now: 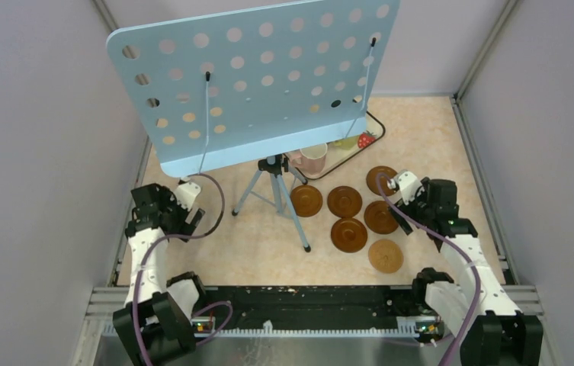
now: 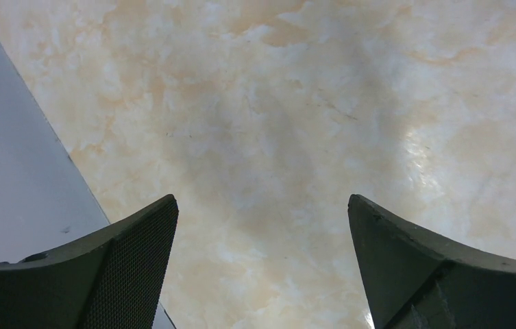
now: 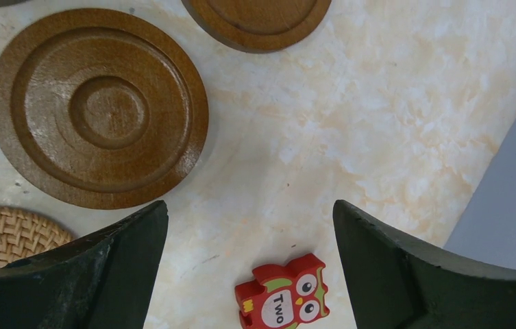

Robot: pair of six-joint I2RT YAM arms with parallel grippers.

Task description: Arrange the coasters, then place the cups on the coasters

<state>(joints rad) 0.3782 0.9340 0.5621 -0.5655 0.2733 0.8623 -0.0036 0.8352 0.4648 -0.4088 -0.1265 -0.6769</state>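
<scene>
Several round brown coasters (image 1: 344, 201) lie in a loose cluster on the marble table, right of centre. My right gripper (image 1: 403, 219) hovers at the cluster's right edge, open and empty. In the right wrist view one ringed coaster (image 3: 97, 106) fills the upper left, ahead of the gripper (image 3: 249, 212), and a second coaster (image 3: 258, 20) is cut off at the top. One pink cup (image 1: 314, 158) shows on the tray (image 1: 373, 122) below the blue board; any other cups are hidden behind it. My left gripper (image 1: 190, 223) stands open over bare table by the left wall, also empty (image 2: 262, 205).
A blue perforated board (image 1: 261, 76) on a tripod (image 1: 276, 191) blocks the back of the table. A paler woven round mat (image 1: 385, 255) (image 3: 1, 233) lies nearest the table's front edge. A red owl block marked "Two" (image 3: 281, 301) lies between the right fingers. Grey walls close both sides.
</scene>
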